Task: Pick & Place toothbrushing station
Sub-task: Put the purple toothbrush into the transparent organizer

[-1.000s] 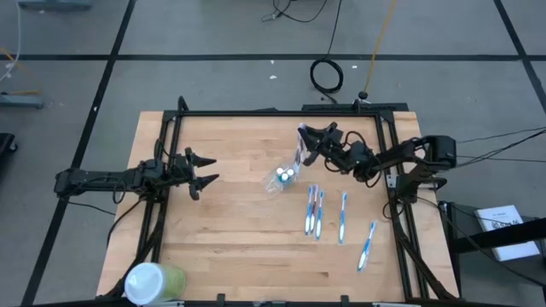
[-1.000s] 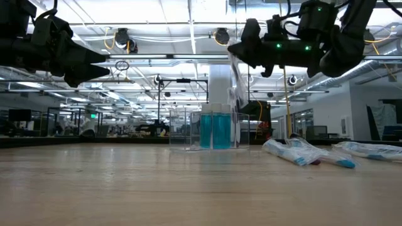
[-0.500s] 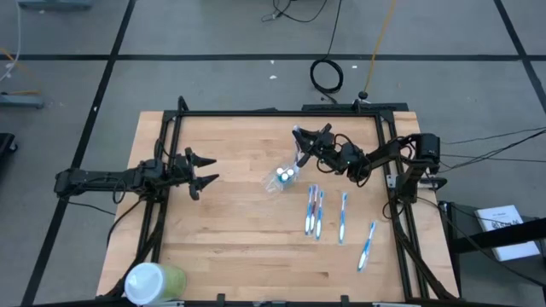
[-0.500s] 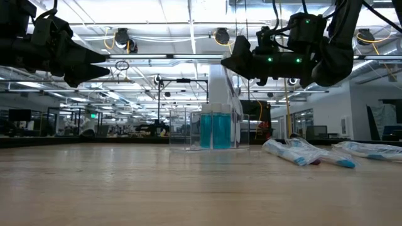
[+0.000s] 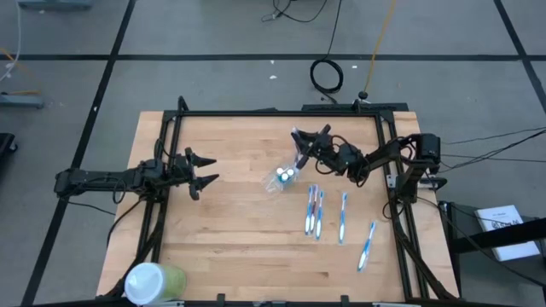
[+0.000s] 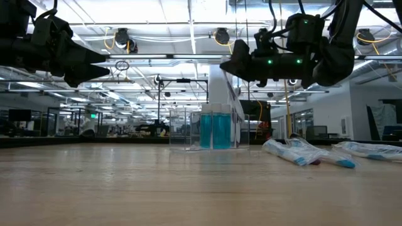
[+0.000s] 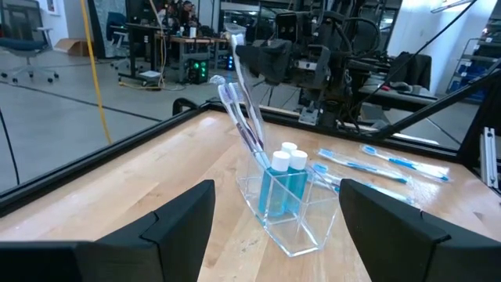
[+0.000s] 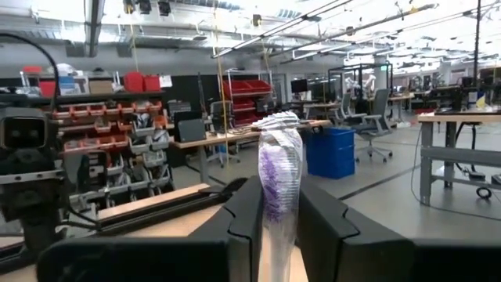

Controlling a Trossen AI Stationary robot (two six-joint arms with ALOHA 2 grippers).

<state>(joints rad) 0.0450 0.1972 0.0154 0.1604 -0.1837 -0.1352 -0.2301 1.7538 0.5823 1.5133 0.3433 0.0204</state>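
Right arm is holding a wrapped toothbrush (image 8: 279,168) above the clear cup (image 5: 282,178).
Its fingers (image 8: 239,227) are pinching the brush; left fingers (image 7: 180,215) are waiting wide apart; five toothbrushes (image 5: 314,210) are lying on the bench (image 5: 230,230).

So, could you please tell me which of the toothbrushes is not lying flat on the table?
The wrapped toothbrush held in the right end effector, its lower end in the clear cup. Others stand in the cup; the rest lie flat on the table.
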